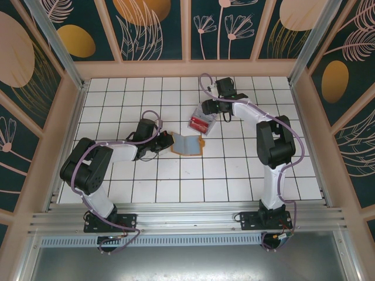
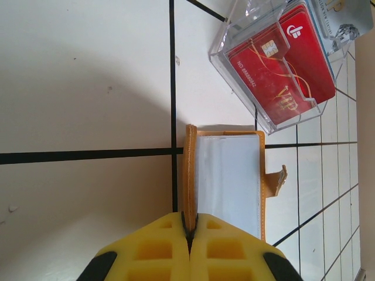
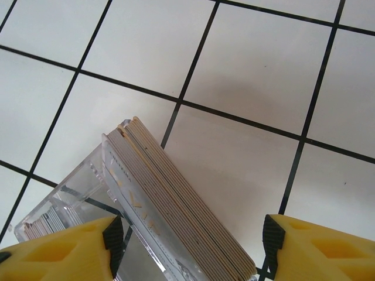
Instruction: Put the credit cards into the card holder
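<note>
As we listed items left to right from the card holder [image 1: 187, 144]: left gripper [image 2: 189, 225], clamped shut on the holder's left cover edge, with the holder lying spread open. Up-right of the holder, credit cards [image 2: 281, 70] stood stacked in a clear box [image 2: 234, 76]. Right gripper [image 3: 193, 234], over that stack, had its jaws spread astride it and held nothing. We judged the step to be fetching a card; the next move called for closing on a single one.
</note>
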